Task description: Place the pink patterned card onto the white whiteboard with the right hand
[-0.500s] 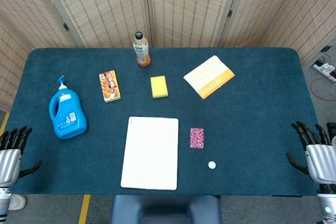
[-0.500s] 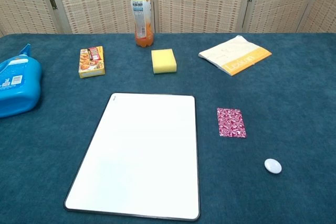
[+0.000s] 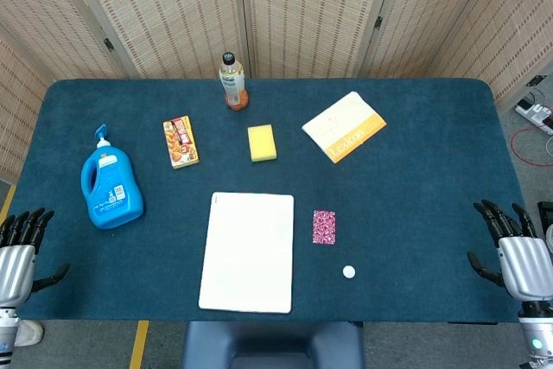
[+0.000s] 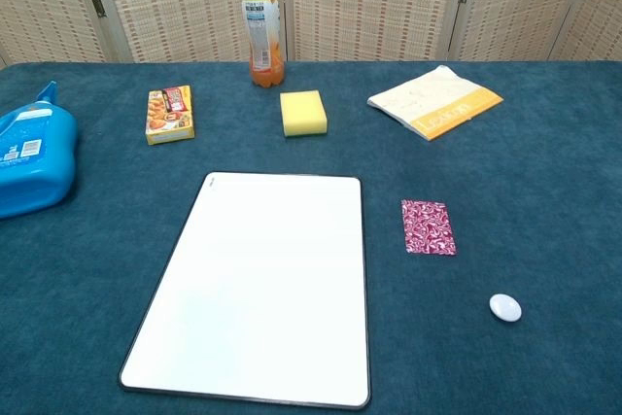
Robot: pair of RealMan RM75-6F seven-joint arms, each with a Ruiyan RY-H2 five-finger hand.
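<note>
The pink patterned card lies flat on the blue table, just right of the white whiteboard and apart from it. My right hand hangs at the table's right front edge, fingers spread and empty, well to the right of the card. At the left front corner my left hand is also open and holds nothing. Neither hand shows in the chest view.
A small white round piece lies near the card. Farther back are a yellow sponge, an orange-white booklet, a drink bottle, a snack box and a blue detergent jug.
My right hand has shifted slightly left at the table's edge. Nothing on the table has moved.
</note>
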